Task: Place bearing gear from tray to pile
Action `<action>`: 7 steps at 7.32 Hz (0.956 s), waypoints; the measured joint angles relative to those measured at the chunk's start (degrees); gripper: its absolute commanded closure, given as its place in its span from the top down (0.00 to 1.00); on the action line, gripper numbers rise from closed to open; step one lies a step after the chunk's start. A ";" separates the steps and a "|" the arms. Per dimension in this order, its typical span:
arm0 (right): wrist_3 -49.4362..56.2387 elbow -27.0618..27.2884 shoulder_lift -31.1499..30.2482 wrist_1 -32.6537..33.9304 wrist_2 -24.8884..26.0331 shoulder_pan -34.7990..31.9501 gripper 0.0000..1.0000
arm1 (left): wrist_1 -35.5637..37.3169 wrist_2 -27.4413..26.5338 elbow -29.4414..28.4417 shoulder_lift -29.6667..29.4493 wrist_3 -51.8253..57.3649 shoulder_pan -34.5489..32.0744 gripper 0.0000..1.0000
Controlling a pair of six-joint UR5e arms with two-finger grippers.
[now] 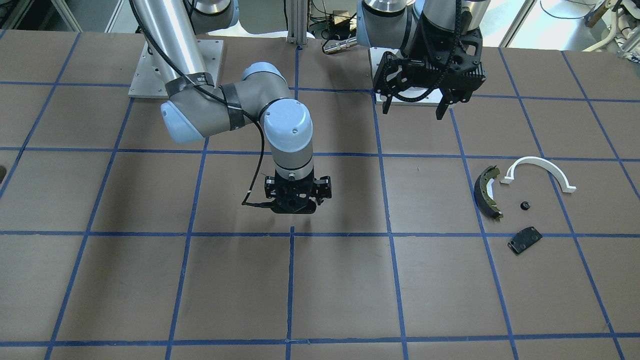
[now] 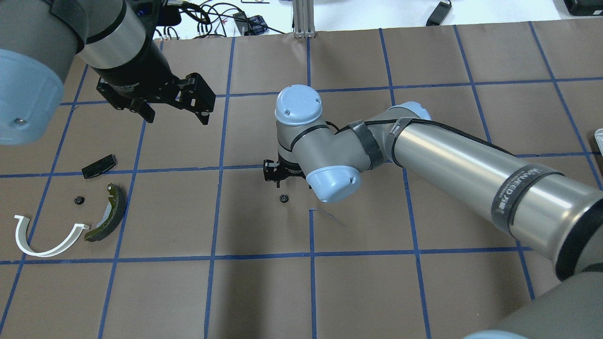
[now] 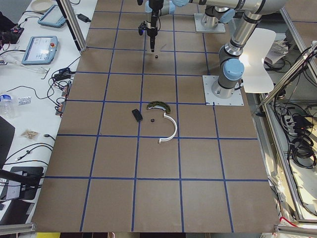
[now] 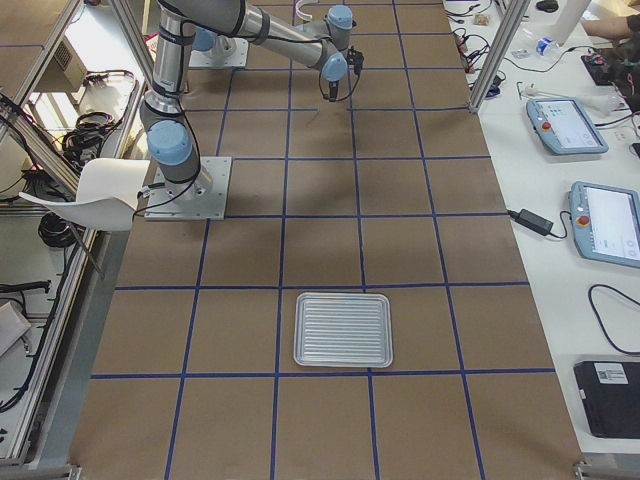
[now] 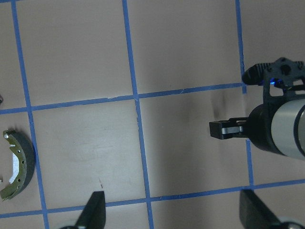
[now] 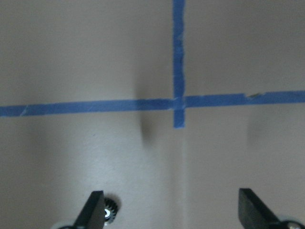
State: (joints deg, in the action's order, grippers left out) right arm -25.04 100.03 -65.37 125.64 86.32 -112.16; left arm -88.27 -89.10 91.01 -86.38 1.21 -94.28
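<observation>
A small black bearing gear (image 2: pixel 283 198) lies on the brown table near its middle, apart from the pile. My right gripper (image 6: pixel 174 214) hangs over it, open and empty. In the right wrist view the gear (image 6: pixel 110 211) sits just beside one fingertip (image 6: pixel 94 210). The pile is on my left side: an olive-edged brake shoe (image 2: pixel 109 214), a white half-ring arc (image 2: pixel 44 238), a flat black plate (image 2: pixel 99 166) and another small black gear (image 2: pixel 79 200). My left gripper (image 2: pixel 176 117) is open and empty, held high beyond the pile. The tray (image 4: pixel 343 330) lies far to my right.
The right arm's elbow and forearm (image 2: pixel 424 146) stretch across the table's right half. The left wrist view shows the brake shoe (image 5: pixel 16 164) and the right arm's wrist (image 5: pixel 274 124). Blue tape lines grid the table. Operator desks with tablets (image 4: pixel 565 125) flank the table's far side.
</observation>
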 measured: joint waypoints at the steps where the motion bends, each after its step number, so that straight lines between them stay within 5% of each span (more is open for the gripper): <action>1: 3.23 -0.01 -2.81 -3.51 0.65 3.52 1.00 | -0.07 0.25 -0.09 -0.18 -0.03 0.08 1.00; 4: 12.55 -0.06 -12.67 -17.65 0.80 14.02 1.00 | 1.49 0.60 2.00 -5.10 -2.12 -0.41 1.00; 7: 24.11 -0.25 -21.08 -28.88 2.20 23.99 1.00 | 12.34 0.51 8.87 -12.99 -7.82 -3.82 1.00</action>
State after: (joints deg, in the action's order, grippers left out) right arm -0.93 99.78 -86.45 96.76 88.52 -88.17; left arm -75.93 -88.60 99.87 -99.37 -6.61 -98.11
